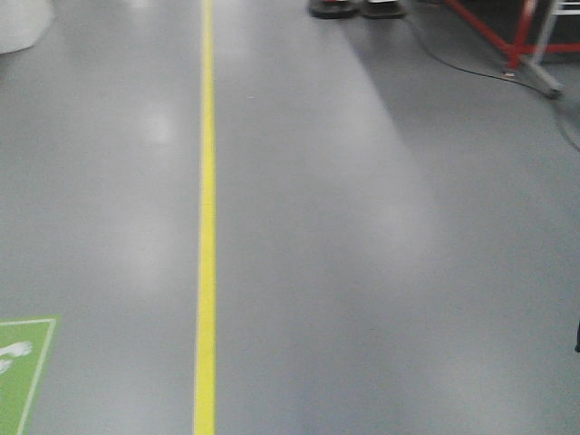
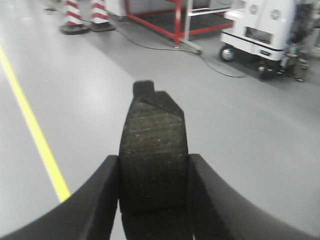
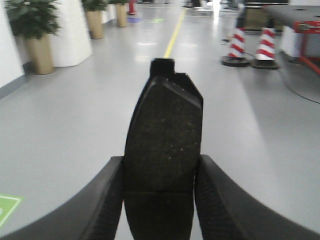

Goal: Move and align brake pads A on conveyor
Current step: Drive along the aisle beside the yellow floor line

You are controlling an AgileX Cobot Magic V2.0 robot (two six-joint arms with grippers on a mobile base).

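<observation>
Left pad (image 2: pixel 152 150), right pad (image 3: pixel 162 145), jaws gripping each, bottoms cropped

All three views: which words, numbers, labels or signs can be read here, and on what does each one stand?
No readable words or numbers in any view.
Green floor sign: a white footprint-like symbol only, no letters.
White cart: round marks, too blurred to read.
Left brake pad and right brake pad: no markings visible.

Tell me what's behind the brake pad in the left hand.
Grey floor, a yellow line, farther back a red frame and striped cones. The brake pad hides the floor directly behind it.
</observation>
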